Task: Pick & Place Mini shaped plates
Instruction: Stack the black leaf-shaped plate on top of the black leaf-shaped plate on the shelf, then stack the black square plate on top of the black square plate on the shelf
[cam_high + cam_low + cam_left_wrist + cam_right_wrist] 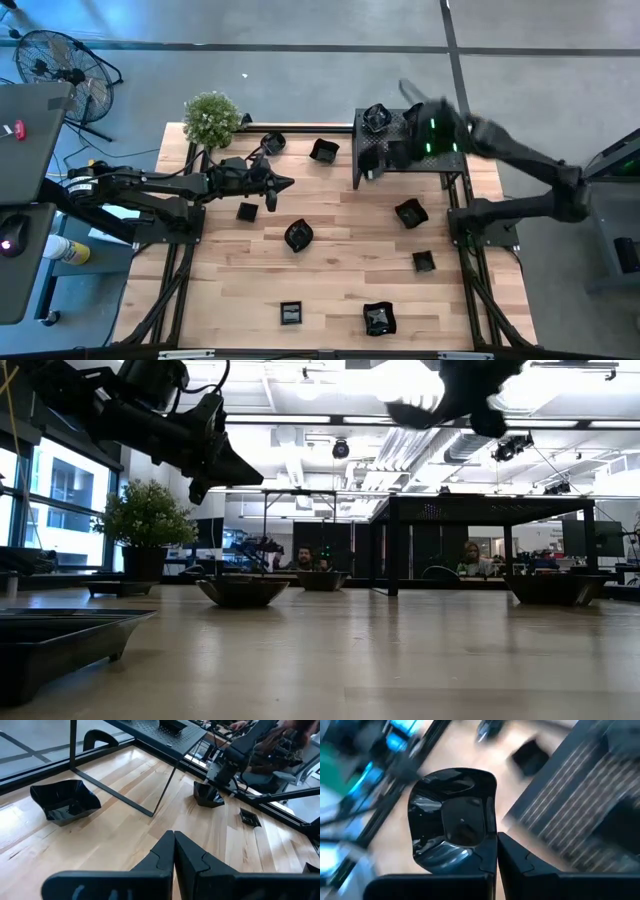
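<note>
Right gripper (496, 851), fingers pinched on a glossy black plate (452, 827), hangs over the perforated stand (400, 145); left gripper (285, 183) closed, empty.

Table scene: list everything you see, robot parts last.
Light wooden table: one, centre.
Perforated metal stand: one, black, table's far right.
Small glossy black plates: eight scattered on the table, two on the stand, one at the right fingers.
Bushy potted plant: one, green, far left corner.
Floor fan: one, black, beyond the table's left.
People: two, in the room behind.
Left gripper: fingers shut, empty, above the table near the plant.
Right gripper: fingers shut on a plate's rim, above the stand.
</note>
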{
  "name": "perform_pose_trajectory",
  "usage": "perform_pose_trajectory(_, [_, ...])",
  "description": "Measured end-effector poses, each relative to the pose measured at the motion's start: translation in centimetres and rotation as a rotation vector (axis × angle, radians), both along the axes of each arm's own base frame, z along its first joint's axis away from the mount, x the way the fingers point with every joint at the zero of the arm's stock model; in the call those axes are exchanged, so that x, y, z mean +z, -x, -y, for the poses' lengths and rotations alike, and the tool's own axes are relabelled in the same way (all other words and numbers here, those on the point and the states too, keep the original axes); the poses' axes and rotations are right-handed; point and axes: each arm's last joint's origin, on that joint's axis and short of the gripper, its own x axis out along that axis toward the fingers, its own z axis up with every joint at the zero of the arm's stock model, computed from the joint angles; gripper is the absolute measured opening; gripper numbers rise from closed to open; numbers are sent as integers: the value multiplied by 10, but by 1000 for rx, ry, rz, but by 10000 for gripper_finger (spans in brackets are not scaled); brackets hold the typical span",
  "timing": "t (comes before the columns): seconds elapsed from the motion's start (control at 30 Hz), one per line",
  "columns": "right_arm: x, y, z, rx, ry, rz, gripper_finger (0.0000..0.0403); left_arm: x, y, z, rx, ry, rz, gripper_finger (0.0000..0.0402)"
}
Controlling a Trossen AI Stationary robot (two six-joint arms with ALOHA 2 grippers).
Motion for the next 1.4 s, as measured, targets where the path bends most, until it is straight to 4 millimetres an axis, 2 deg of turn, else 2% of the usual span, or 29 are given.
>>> perform_pose_trajectory(0.13, [12, 1, 62, -62, 54, -16, 2, 0, 0, 0, 0, -2, -1, 1])
perform_pose_trajectory(0.3, [0, 5, 134, -75, 54, -122, 2, 0, 0, 0, -2, -13, -3, 1])
perform_pose_trajectory(0.4, [-11, 9, 167, -76, 29, -165, 2, 0, 0, -1, 13, -36, -10, 1])
perform_pose_trajectory(0.5, [-21, 12, 189, -78, 8, -191, 2, 0, 0, -1, 18, -40, -11, 1])
perform_pose_trajectory(0.63, [-31, 13, 201, -63, -7, -198, 2, 0, 0, -1, 19, -35, -10, 1])
perform_pose_trajectory(0.93, [-40, 11, 205, -37, 7, -234, 10, 0, 0, -1, 20, -33, -13, 1])
perform_pose_trajectory(1.27, [-39, 12, 206, -50, 33, -266, 59, -2, 1, -1, 29, 9, -15, 1])
perform_pose_trajectory(1.4, [-25, 15, 196, -34, 77, -248, 64, -5, 2, 0, 47, 77, -37, 1])
